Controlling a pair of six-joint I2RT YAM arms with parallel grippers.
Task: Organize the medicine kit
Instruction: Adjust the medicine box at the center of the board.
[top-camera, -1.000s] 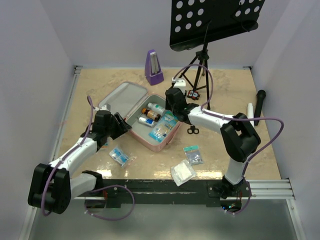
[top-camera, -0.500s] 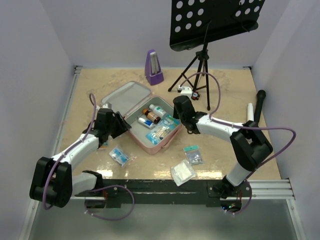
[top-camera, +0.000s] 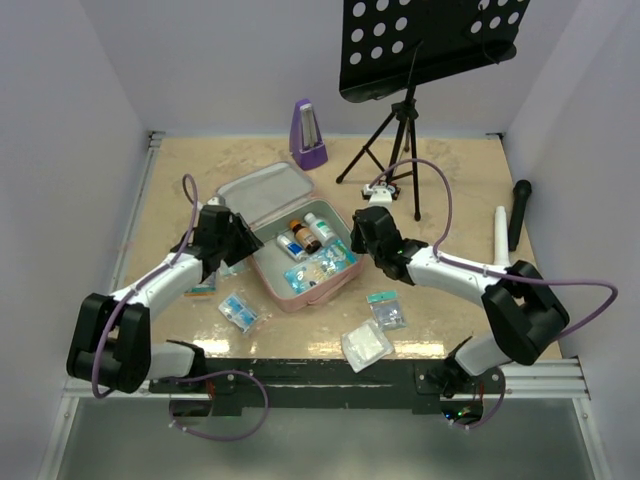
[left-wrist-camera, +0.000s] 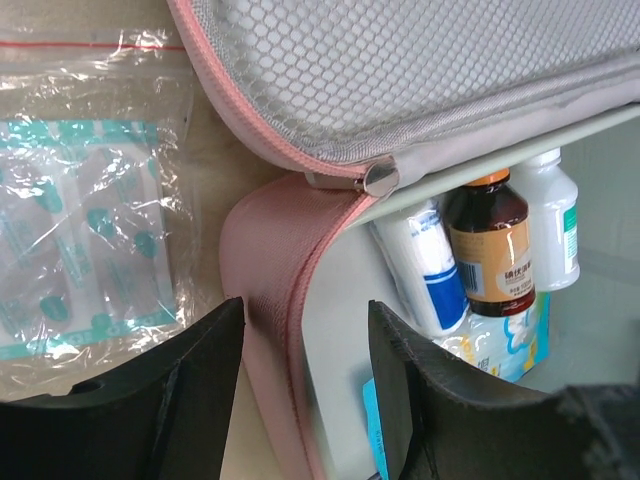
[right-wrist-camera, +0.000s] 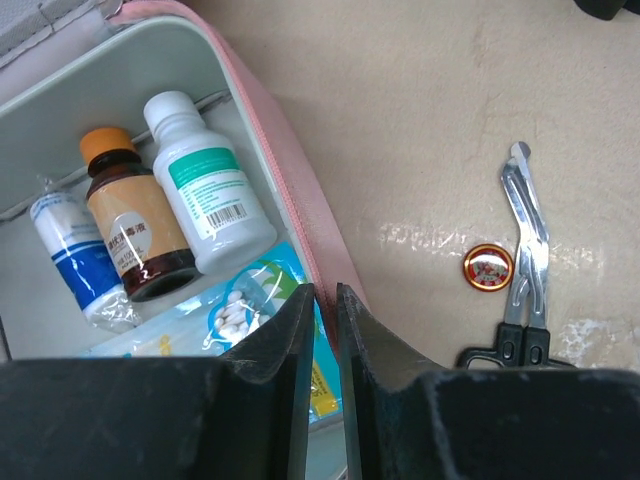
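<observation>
The pink medicine kit (top-camera: 338, 285) lies open at the table's middle, its grey-lined lid (top-camera: 262, 196) tipped back to the far left. Inside are a brown bottle (right-wrist-camera: 135, 225), a white bottle (right-wrist-camera: 205, 190), a blue-and-white roll (right-wrist-camera: 70, 250) and a cotton-swab packet (right-wrist-camera: 235, 310). My left gripper (left-wrist-camera: 300, 400) is open, its jaws astride the kit's left wall (left-wrist-camera: 270, 300) with gaps on both sides. My right gripper (right-wrist-camera: 323, 330) is shut on the kit's right wall (right-wrist-camera: 300, 215). In the top view the grippers sit left (top-camera: 238, 245) and right (top-camera: 358, 235) of the kit.
Loose packets lie near the front: (top-camera: 238, 312), (top-camera: 386, 310), (top-camera: 365, 345). A plaster packet (left-wrist-camera: 80, 230) lies beside the left gripper. Scissors (right-wrist-camera: 525, 270) and a small round tin (right-wrist-camera: 487, 267) lie right of the kit. A purple metronome (top-camera: 307, 135), a music stand (top-camera: 400, 150) and a microphone (top-camera: 518, 212) stand behind.
My right gripper has moved right and nearer with the kit's wall in it, and the kit has shifted and turned with it. My left gripper has moved slightly farther along the left wall.
</observation>
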